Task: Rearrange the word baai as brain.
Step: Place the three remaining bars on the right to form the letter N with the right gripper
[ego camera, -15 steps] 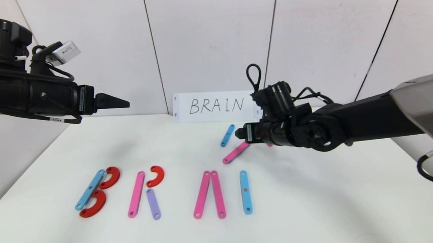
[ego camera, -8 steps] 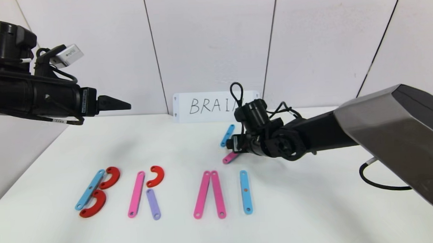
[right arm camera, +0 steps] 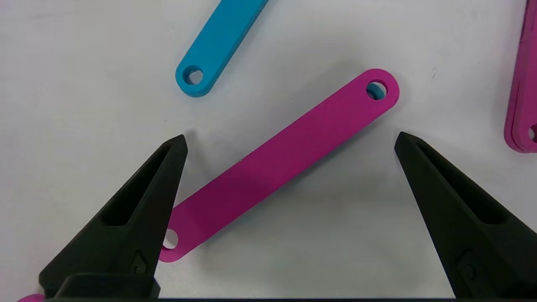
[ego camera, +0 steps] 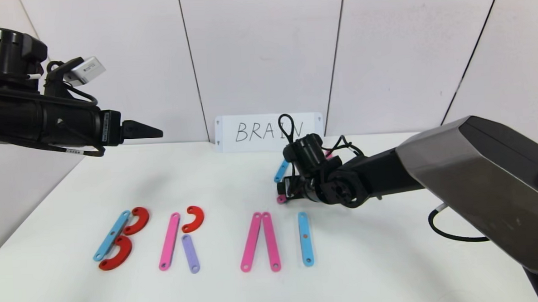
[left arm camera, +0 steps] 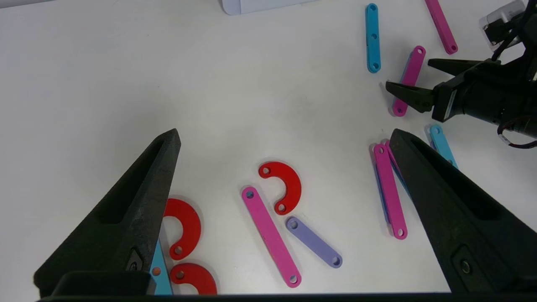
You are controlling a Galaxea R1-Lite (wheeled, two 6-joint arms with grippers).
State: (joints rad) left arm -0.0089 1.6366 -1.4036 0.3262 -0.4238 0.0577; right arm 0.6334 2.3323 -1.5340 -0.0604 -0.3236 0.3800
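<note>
The word lies along the table's front. Its B is a blue bar (ego camera: 111, 235) with two red crescents (ego camera: 137, 220). Its R is a pink bar (ego camera: 169, 241), a red crescent (ego camera: 194, 218) and a purple bar (ego camera: 190, 253). Two pink bars (ego camera: 251, 241) leaning together form the A, and a blue bar (ego camera: 305, 238) forms the I. Behind them, my right gripper (right arm camera: 289, 140) hangs open, low over a loose pink bar (right arm camera: 279, 167), one finger on each side and not touching it. My left gripper (ego camera: 157, 131) is open, high at the left.
A white card (ego camera: 268, 132) handwritten BRAIN leans on the back wall. A spare blue bar (ego camera: 280, 170) lies just beyond the right gripper, and another pink bar (left arm camera: 440, 25) lies behind it. The table (ego camera: 392, 263) ends at the left and back edges.
My right arm has swung left and down, coming over the loose pink bar and hiding most of it in the head view. The left arm has barely moved.
</note>
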